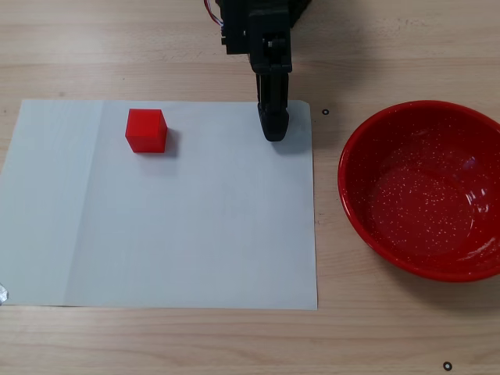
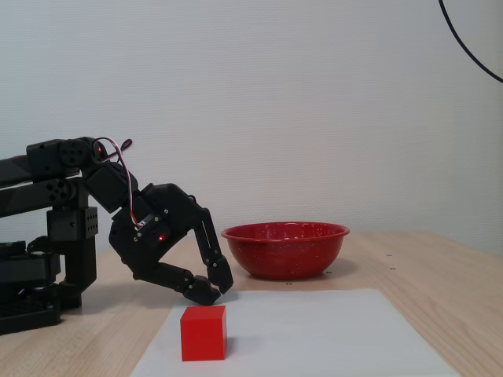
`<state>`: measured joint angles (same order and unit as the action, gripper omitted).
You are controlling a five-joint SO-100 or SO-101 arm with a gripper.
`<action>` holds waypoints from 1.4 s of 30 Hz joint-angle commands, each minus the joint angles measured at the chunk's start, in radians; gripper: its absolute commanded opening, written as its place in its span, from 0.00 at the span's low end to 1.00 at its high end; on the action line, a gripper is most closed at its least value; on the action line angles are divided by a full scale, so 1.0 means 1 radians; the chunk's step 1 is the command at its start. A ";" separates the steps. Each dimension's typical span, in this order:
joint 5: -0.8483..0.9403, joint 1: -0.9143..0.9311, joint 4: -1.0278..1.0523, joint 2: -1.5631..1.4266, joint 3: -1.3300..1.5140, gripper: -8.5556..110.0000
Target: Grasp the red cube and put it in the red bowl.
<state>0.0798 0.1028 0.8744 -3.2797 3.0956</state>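
One red cube (image 1: 146,130), one red bowl (image 1: 423,190) and one empty pincer (image 1: 273,125), fingers nearly together.

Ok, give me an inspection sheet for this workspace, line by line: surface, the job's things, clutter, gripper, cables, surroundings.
Surface: light wooden table with a white paper sheet lying flat on it.
Job's things: red cube on the sheet, untouched; red bowl off the sheet on the bare table, nothing in it.
Clutter: small dark marks on the table, a small shiny silvery bit at a corner of the sheet.
Gripper: gripper low over the sheet's far edge, apart from the cube, jaws together, holding nothing.
Cables: red and white wires on the arm; a black cable against the wall.
Surroundings: plain white wall.
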 commanded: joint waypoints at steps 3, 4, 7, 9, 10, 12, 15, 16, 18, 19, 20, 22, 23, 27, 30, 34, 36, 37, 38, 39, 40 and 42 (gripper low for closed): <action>-0.025 0.014 0.015 0.005 0.008 0.07; -0.025 0.014 0.015 0.005 0.008 0.07; -0.023 0.014 0.015 0.005 0.008 0.07; -0.023 0.014 0.015 0.005 0.008 0.07; -0.023 0.014 0.015 0.005 0.008 0.07; -0.023 0.014 0.015 0.005 0.008 0.07; -0.023 0.014 0.015 0.005 0.008 0.07; -0.023 0.014 0.015 0.005 0.008 0.07; -0.023 0.014 0.015 0.005 0.008 0.07; -0.023 0.014 0.015 0.005 0.008 0.07; -0.025 0.014 0.015 0.005 0.008 0.07; -0.025 0.014 0.015 0.005 0.008 0.07; -0.025 0.014 0.015 0.005 0.008 0.07; -0.025 0.014 0.015 0.005 0.008 0.07; -0.043 0.017 0.014 0.005 0.008 0.07; -0.069 0.012 -0.003 0.015 0.005 0.07; -0.074 0.002 -0.012 0.035 -0.011 0.07; -0.077 -0.002 -0.014 0.048 -0.021 0.07; -0.080 -0.005 -0.012 0.060 -0.035 0.07; -0.084 -0.008 -0.008 0.074 -0.051 0.07; -0.094 -0.012 -0.009 0.089 -0.063 0.07; -0.097 -0.025 -0.015 0.117 -0.091 0.07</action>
<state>-0.0046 0.0920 0.8698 -3.2183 3.0695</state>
